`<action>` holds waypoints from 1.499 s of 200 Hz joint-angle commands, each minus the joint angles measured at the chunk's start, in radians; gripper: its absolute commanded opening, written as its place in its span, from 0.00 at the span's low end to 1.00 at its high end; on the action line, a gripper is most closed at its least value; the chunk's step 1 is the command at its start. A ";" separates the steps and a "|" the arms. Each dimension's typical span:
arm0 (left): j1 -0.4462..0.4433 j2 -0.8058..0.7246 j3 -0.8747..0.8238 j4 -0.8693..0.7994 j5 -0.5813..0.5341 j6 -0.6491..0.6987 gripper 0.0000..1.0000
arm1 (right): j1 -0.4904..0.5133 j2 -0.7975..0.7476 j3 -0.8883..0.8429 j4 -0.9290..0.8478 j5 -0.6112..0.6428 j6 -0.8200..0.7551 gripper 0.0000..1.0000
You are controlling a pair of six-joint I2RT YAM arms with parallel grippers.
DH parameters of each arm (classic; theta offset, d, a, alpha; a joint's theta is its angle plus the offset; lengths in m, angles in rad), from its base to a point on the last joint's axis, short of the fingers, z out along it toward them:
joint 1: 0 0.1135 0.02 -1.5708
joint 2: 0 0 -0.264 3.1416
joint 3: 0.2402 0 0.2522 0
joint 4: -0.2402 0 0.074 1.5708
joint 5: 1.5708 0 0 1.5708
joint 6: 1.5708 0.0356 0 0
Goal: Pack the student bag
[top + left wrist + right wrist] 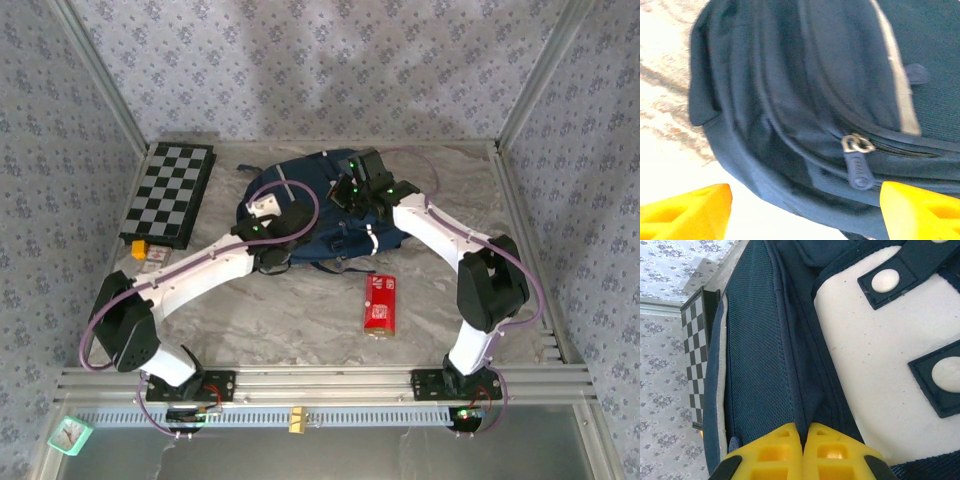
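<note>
The right gripper (802, 432) has its yellow fingers pressed together on a ridge of navy fabric beside the backpack's (328, 228) white patch. The left gripper (805, 195) hangs with its jaws wide apart, one finger on either side of a zip pull (857, 161) and touching nothing. The backpack lies flat towards the middle of the table's (300, 315) far edge. A chessboard (170, 195) sits in the far left corner, and a red packet (380, 303) lies nearer the near edge, apart from the backpack.

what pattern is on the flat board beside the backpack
Flat board: black-and-white checks, best in top external view.
</note>
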 commanded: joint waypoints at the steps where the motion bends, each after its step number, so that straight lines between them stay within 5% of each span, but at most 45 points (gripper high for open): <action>1: 0.008 0.015 0.058 0.052 0.057 0.191 0.73 | -0.004 -0.033 0.032 0.086 -0.010 0.007 0.00; 32: 0.033 0.035 0.088 0.072 0.153 0.310 0.70 | -0.005 -0.032 0.034 0.083 -0.011 0.005 0.00; 113: 0.089 0.086 0.047 0.176 0.256 0.268 0.54 | 0.001 -0.012 0.050 0.083 -0.018 0.011 0.00; 181: 0.172 0.079 0.019 0.201 0.228 0.238 0.26 | -0.001 -0.009 0.041 0.080 -0.019 0.007 0.00; 259: 0.216 -0.068 -0.141 0.269 0.246 0.389 0.00 | -0.024 -0.026 0.035 0.049 -0.015 -0.028 0.00; 300: 0.262 -0.078 -0.160 0.209 0.260 0.448 0.00 | -0.057 -0.052 0.010 0.054 -0.057 -0.024 0.00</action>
